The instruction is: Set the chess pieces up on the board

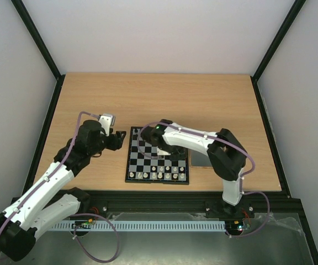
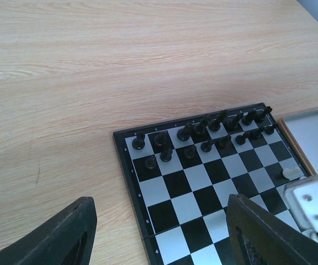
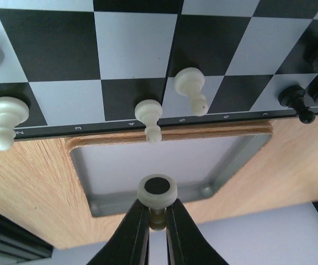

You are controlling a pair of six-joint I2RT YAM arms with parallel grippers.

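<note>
The right pincer (image 3: 157, 216) is clamped on a cream pawn (image 3: 157, 189) at lower centre, by the metal tray (image 3: 242, 160). Carry it level to the chessboard (image 3: 137, 49) above and seat it upright on 1 free square. The left pincer (image 2: 159, 237) stands apart.

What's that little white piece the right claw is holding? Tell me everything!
It's a tiny cream-white chess piece, smooth like plastic. Its round base, with a dark circle in the middle, faces the wrist camera. The right gripper pinches its thin stem between two black fingers. Behind it lies the grey tray. Nothing else touches it.
</note>
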